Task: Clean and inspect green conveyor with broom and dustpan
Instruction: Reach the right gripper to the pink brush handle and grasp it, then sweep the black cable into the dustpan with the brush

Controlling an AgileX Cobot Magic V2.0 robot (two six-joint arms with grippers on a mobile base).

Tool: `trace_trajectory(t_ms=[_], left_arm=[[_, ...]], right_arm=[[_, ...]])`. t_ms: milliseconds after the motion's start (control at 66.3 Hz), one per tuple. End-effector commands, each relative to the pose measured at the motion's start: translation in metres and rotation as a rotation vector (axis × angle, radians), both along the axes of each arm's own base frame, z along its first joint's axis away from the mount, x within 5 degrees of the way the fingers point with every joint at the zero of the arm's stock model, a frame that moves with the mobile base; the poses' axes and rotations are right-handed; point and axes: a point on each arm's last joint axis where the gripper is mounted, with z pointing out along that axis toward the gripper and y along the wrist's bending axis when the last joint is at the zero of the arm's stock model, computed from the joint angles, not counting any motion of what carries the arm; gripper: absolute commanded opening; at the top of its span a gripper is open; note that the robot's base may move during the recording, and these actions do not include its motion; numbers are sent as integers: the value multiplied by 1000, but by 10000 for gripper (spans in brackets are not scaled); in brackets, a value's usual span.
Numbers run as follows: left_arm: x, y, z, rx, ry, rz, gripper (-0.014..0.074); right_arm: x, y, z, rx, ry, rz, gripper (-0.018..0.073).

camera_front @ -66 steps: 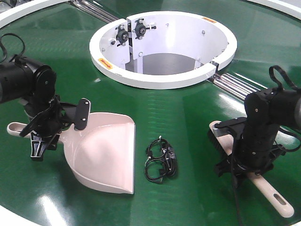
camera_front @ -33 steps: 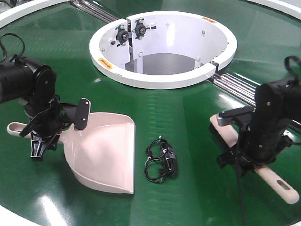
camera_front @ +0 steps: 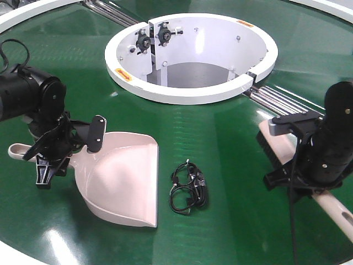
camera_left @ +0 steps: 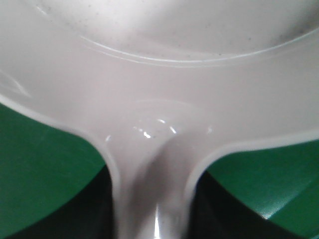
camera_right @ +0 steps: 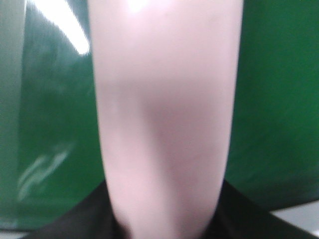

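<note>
Broom slanting over the conveyor, my right pincer clamping its handle, my left pincer gripping the dustpan handle, black cable lying between them.

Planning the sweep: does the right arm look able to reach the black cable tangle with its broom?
Probably yes: only bare green conveyor lies between broom and cable tangle; the dustpan sits beyond.

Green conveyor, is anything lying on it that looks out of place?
Yes. A tangled black cord lies loose on the green conveyor, between the dustpan and the broom. It looks like stray debris, not part of the belt.
</note>
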Motion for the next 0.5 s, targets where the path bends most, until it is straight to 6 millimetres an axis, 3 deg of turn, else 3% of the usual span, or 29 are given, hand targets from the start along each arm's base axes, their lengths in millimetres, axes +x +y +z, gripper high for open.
trace_trajectory(t_ms=[0,482], left_arm=[[0,0,24,-16,-73,15,-6],[0,0,24,-16,-73,15,-6]], right_arm=[[-5,14,9,2,-6,10,-5],[5,90,-24,32,136,6,-5]])
